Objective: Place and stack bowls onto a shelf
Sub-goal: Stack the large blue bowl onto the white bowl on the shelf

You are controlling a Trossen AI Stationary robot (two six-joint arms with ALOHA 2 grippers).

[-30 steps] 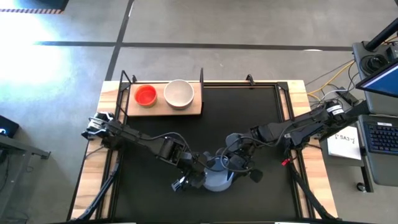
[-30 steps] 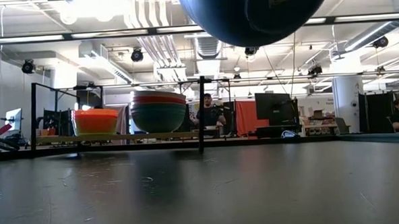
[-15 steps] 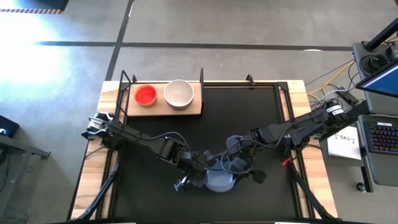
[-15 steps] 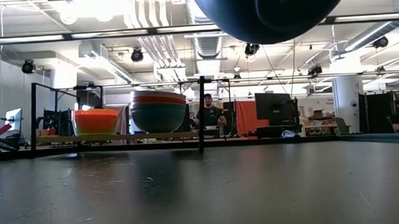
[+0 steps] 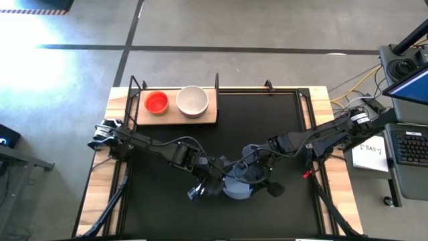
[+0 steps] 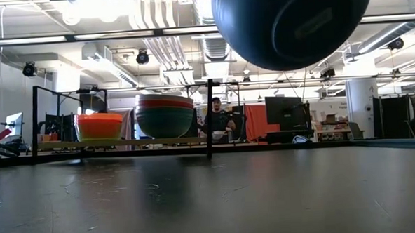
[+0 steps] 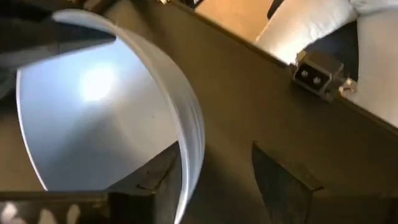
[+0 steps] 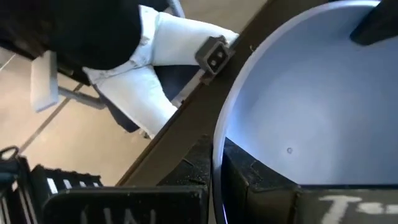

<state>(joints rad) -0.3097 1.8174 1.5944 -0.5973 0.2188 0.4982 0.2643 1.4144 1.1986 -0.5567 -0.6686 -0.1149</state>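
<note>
Two grippers, one bowl: left gripper [image 5: 212, 182] and right gripper [image 5: 253, 175] meeting over the large black mat [image 5: 281, 127], near the middle of the worktop's front edge, on either side of the round grey-blue bowl [image 5: 235, 190].
Grey-blue bowl: lifted clear of the mat, tilted, its underside turned toward the front edge in the low view.
Right gripper: clamped on the bowl's thin rim, apparently the only hold.
Left gripper: fingers spread wide, the rim running loose between them, not pinched.
First risk: one-sided pinch on a smooth, tilted bowl, so likely to swing or slip out on a quick move, then drop to the mat and roll.
Second risk: open left fingers straddling the rim, so liable to snag it and drag the bowl out of the right hold if drawn off sideways rather than straight back.
Pale wooden shelf with thin black posts [image 5: 175, 117]: at the worktop's back-left corner, well apart from the held bowl.
On the shelf: small orange-red bowl [image 5: 156, 102] toward the left end. Just beside it, a stack with a white bowl [image 5: 192, 100] on top and a teal bowl [image 6: 165, 123] lowest.
Third risk: long carry with only one grip, with the posts easy to clip on the way in. Tall stack liable to be nudged, or topped crookedly, if the bowl is set on it tilted.
</note>
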